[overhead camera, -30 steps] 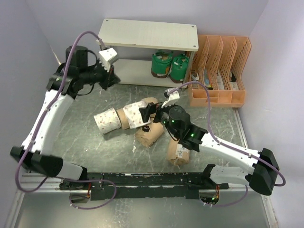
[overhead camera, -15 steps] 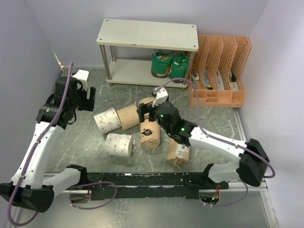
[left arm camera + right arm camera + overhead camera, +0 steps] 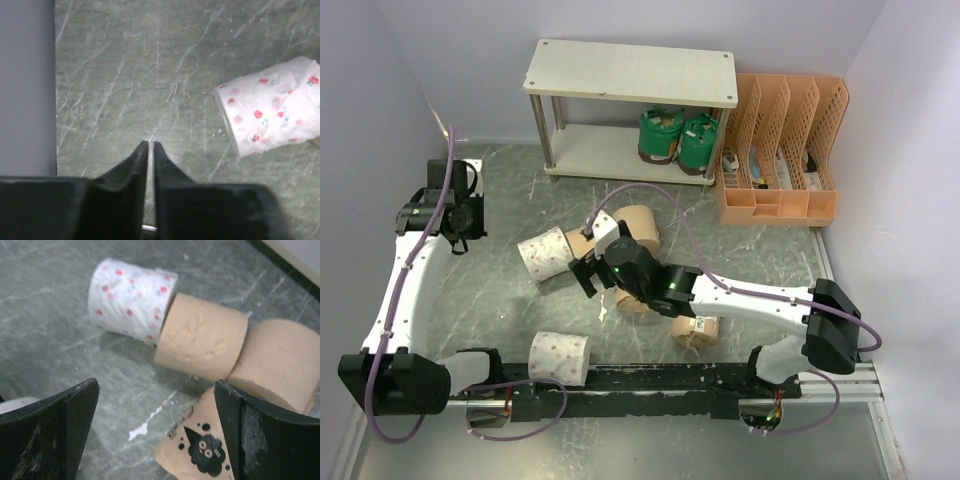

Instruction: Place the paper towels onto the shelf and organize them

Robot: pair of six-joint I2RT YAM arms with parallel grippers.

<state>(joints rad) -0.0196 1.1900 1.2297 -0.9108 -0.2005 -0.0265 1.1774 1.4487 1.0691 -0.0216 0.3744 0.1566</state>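
Observation:
The shelf [image 3: 630,72] stands at the back, with two green rolls [image 3: 678,138] on its lower board. My left gripper [image 3: 458,238] is nearly shut and empty at the far left, left of a white patterned roll [image 3: 545,253], which also shows in the left wrist view [image 3: 270,105] beyond my left gripper [image 3: 150,145]. My right gripper [image 3: 585,275] is open and empty above the pile of rolls. In its wrist view the gripper [image 3: 156,390] faces the white roll [image 3: 130,300], two bare tan rolls [image 3: 202,337] [image 3: 280,365] and a printed tan wrapped roll [image 3: 200,450] by its right finger.
A second white patterned roll [image 3: 560,358] lies at the near edge by the arm rail. A tan wrapped roll with a barcode label [image 3: 695,328] lies under my right arm. An orange file organizer [image 3: 780,150] stands right of the shelf. A paper scrap [image 3: 142,429] lies on the table.
My left arm drew back from the shelf to the far left. The white patterned roll left the pile and rolled to the near edge. My right gripper moved left over the pile.

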